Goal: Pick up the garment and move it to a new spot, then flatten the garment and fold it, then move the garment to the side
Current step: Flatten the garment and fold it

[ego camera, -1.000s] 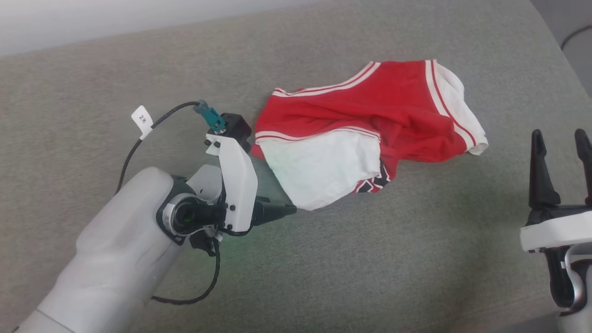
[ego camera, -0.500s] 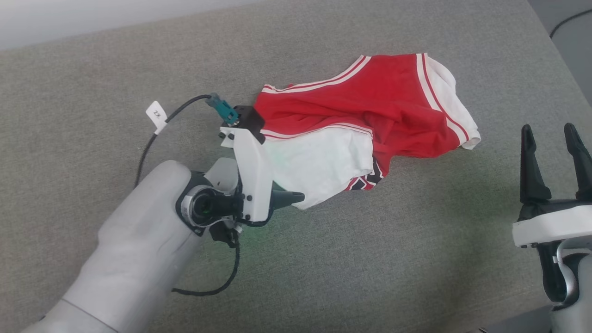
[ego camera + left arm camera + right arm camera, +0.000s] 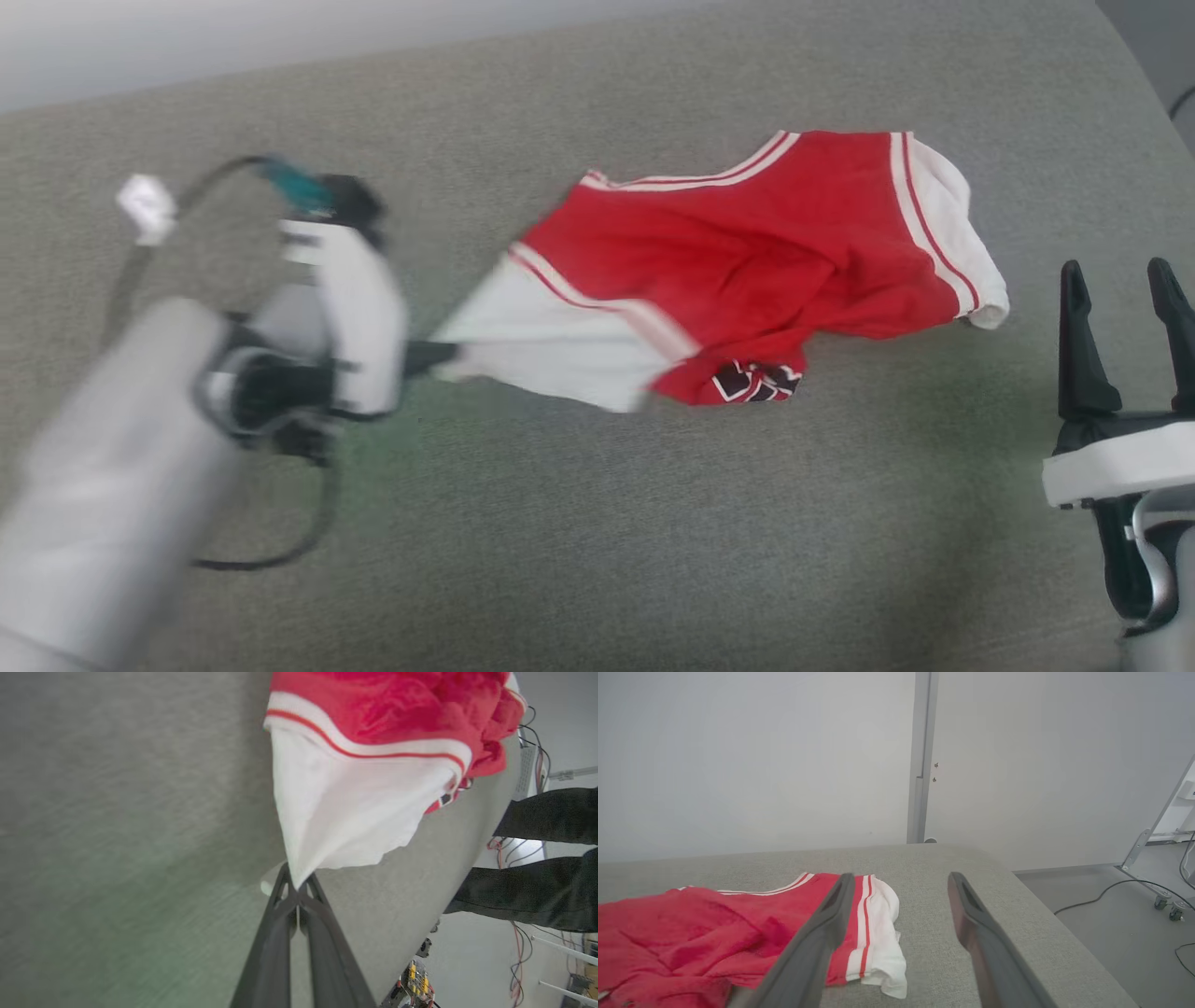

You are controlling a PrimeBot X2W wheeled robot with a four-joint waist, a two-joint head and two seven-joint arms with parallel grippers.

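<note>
Grey surface (image 3: pixel 597 523) | left claw (image 3: pixel 451 355) now pinching garment (image 3: pixel 747 261), pulled leftward | right claw (image 3: pixel 1117 271) wide

Grey fabric surface (image 3: pixel 597 523) under crumpled garment (image 3: pixel 747 261)

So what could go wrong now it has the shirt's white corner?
The left gripper pinches only the tip of the white sleeve, so the fabric might slip out. The garment lies crumpled; pulled from one corner it may twist rather than spread. The right gripper stands open, apart from it, giving no second hold.
</note>
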